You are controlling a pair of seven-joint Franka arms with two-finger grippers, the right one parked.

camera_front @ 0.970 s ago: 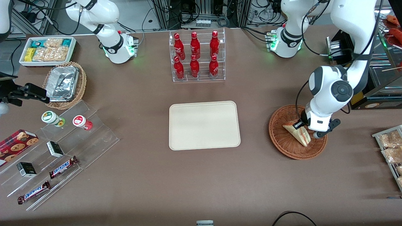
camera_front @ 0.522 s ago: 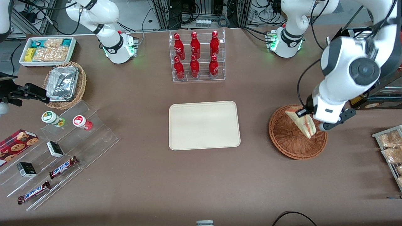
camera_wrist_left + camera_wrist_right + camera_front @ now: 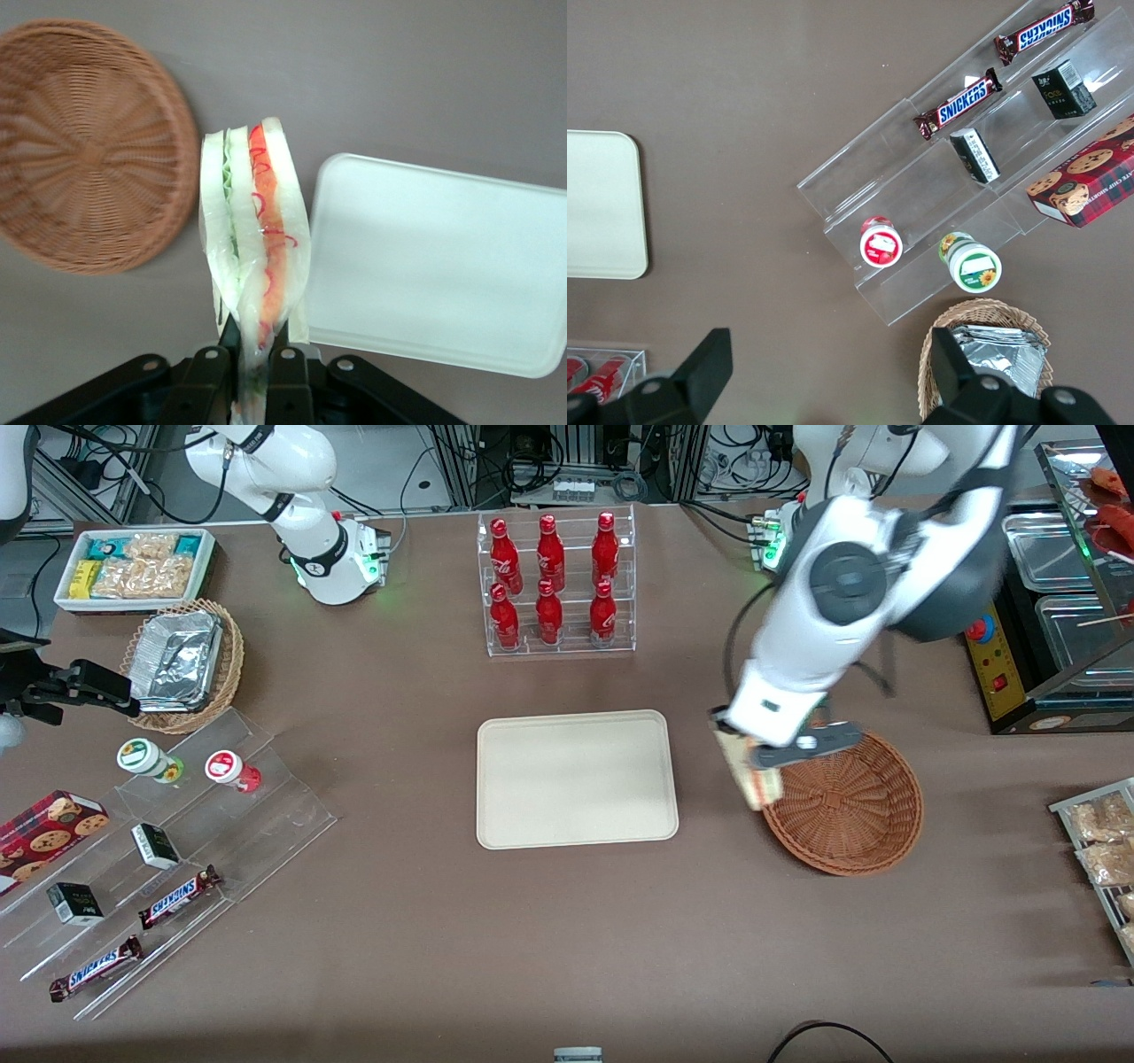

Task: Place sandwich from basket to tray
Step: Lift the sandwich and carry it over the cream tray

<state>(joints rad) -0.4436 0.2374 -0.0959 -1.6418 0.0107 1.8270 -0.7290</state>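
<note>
Sandwich [image 3: 252,239] was clamped between my end effector's [image 3: 762,766] fingers, hanging in the air over the basket's [image 3: 850,815] rim on the side facing the tray [image 3: 576,779]. Wedge pointed away from my wrist, filling edge showing. Tray sat just beside the basket, toward the parked arm's end of the tabletop [image 3: 567,939], so I reckoned a short sideways carry would do.

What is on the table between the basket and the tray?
Only bare table in the front view. The hand holds the sandwich above that gap, between basket and tray.
</note>
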